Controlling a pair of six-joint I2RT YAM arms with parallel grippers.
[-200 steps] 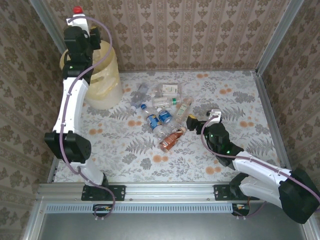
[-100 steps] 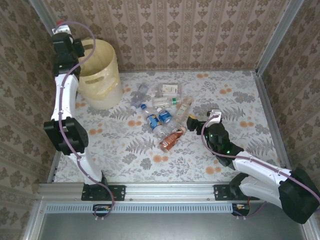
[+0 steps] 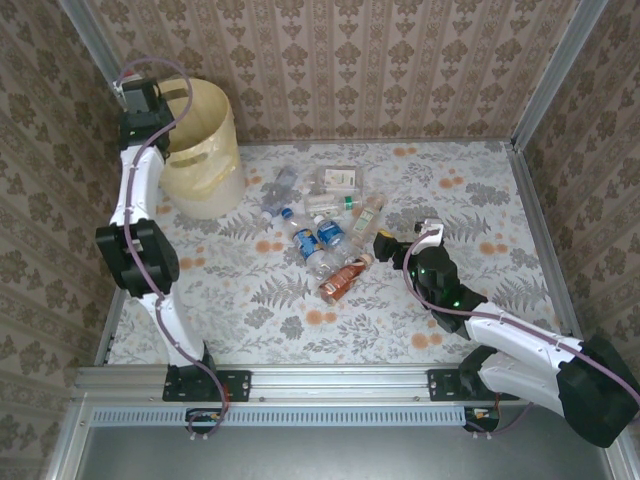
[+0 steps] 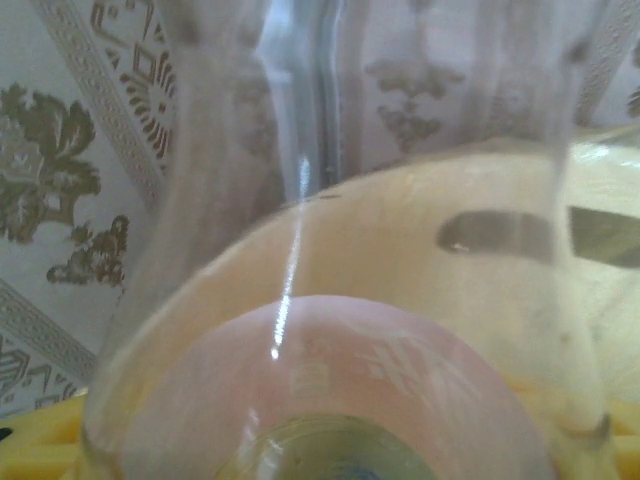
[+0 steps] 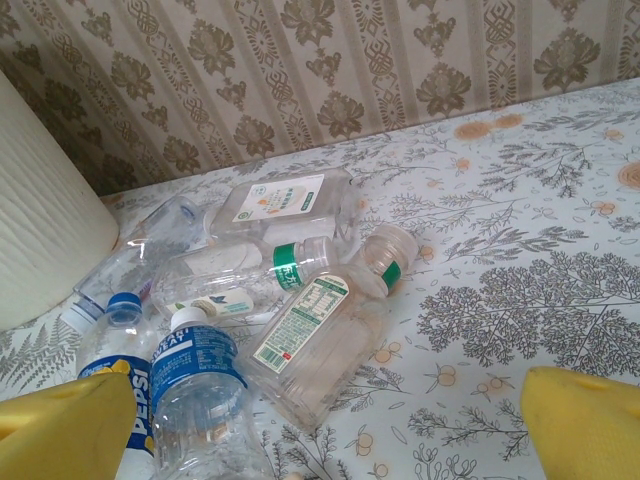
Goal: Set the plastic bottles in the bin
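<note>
My left gripper (image 3: 137,97) hangs at the far-left rim of the pale yellow bin (image 3: 205,150). In the left wrist view a clear bottle with a pink label (image 4: 340,380) stands right before the camera between the yellow fingertips (image 4: 40,440), with the bin's inner wall and handle cutout (image 4: 615,215) behind it. Whether the fingers still press the bottle is not visible. Several plastic bottles (image 3: 322,225) lie in a heap mid-table, among them an orange one (image 3: 343,281). My right gripper (image 3: 386,245) is open just right of the heap, facing a squarish bottle (image 5: 315,340) and blue-labelled ones (image 5: 195,390).
Patterned walls enclose the table on three sides, and the bin stands in the far left corner. The bin's side (image 5: 40,230) shows at the left edge of the right wrist view. Bare tablecloth (image 3: 470,190) stretches right of the heap and in front of it.
The left arm has carried its bottle from high over the bin down toward the far-left rim; its red cap still shows in the top view. The right arm has not moved.
</note>
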